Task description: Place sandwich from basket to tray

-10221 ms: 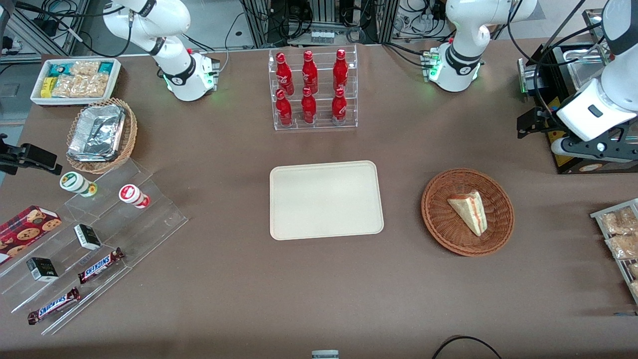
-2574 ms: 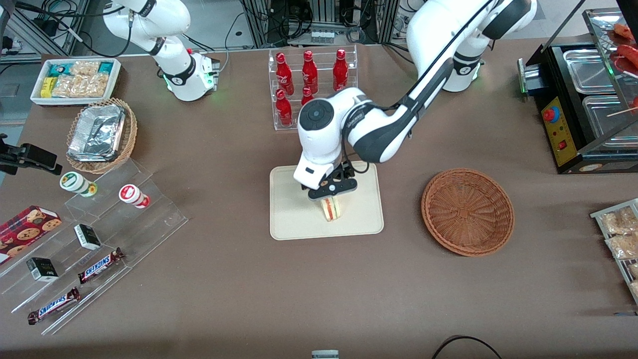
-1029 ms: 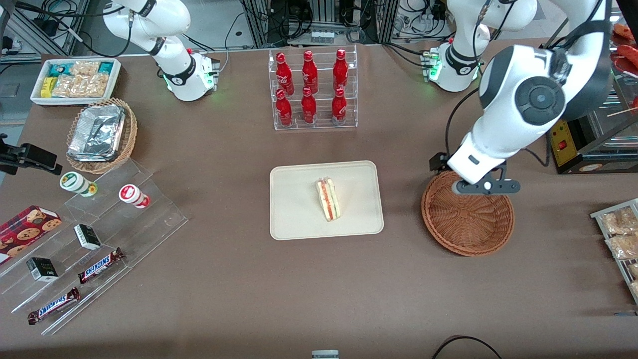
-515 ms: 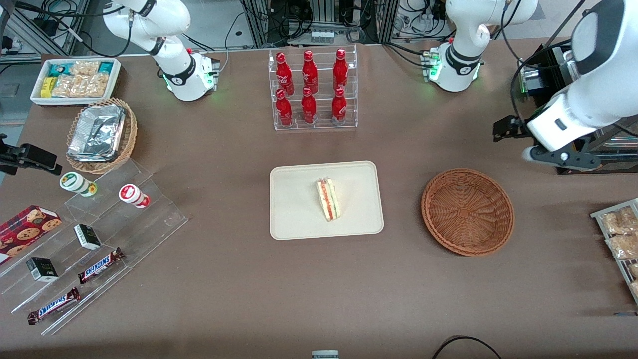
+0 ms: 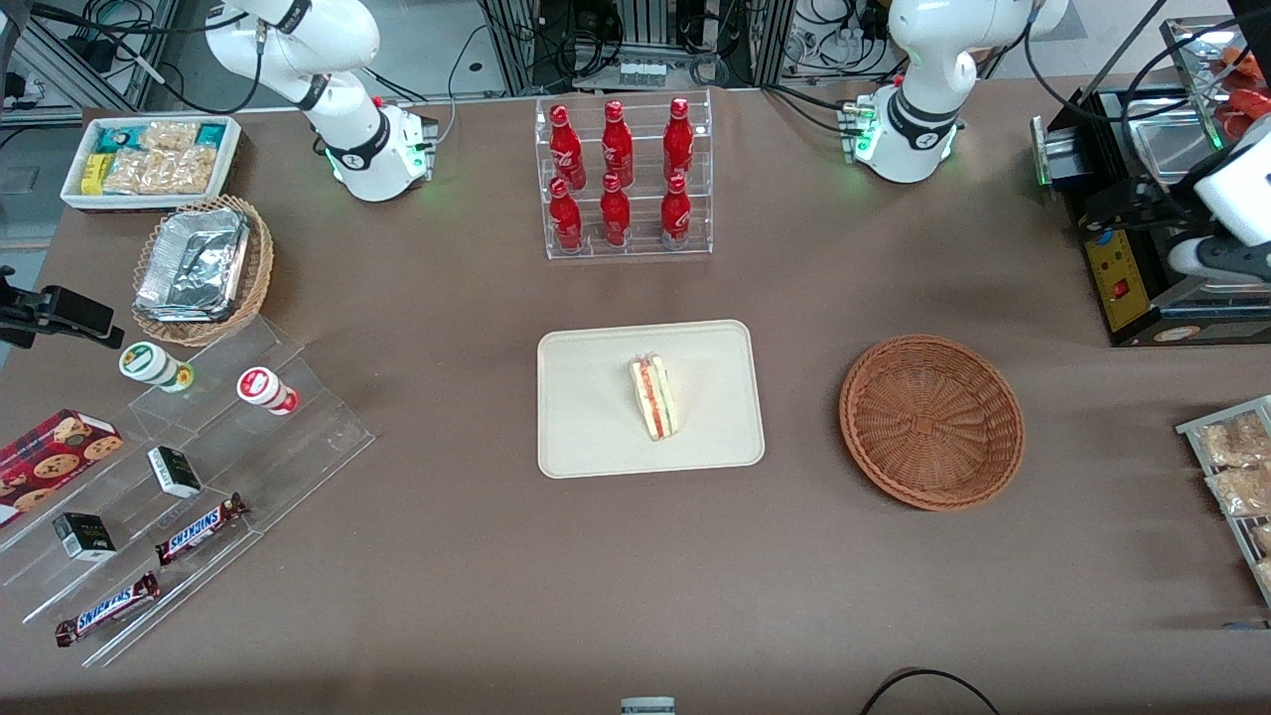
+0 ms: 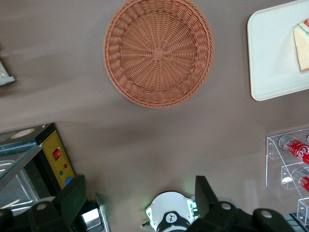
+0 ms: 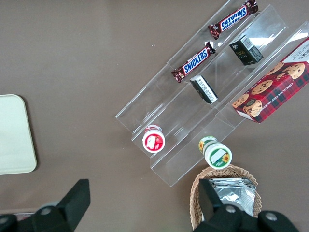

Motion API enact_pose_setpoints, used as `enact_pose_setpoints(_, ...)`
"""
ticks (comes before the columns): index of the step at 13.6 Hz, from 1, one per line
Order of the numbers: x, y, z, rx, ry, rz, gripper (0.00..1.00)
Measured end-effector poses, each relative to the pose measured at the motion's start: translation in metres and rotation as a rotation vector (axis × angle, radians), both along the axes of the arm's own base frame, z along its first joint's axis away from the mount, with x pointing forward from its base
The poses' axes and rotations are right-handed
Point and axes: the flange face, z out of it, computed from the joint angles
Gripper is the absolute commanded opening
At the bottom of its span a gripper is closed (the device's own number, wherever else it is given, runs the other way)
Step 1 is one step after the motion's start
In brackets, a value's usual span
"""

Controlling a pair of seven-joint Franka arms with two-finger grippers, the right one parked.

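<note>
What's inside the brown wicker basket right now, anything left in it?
Nothing: the basket shows only bare weave in the front and left wrist views. The sandwich lies on the tray. The gripper is open, high above the table near the working arm's end, holding nothing.

"SNICKERS" is printed on both chocolate bars [image 7: 194,62] [image 7: 232,19] on the clear stand [image 7: 193,111].

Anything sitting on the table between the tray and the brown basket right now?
Nothing: the front view shows bare brown tabletop between the tray and the basket. The sandwich lies on the tray; the open tool is up by the working arm's end.
</note>
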Motion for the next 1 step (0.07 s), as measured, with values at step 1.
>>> enact_pose_setpoints(1, -0.0007, 0.0027, 0.0023, 0.001, -0.005, 0.005, 1.0)
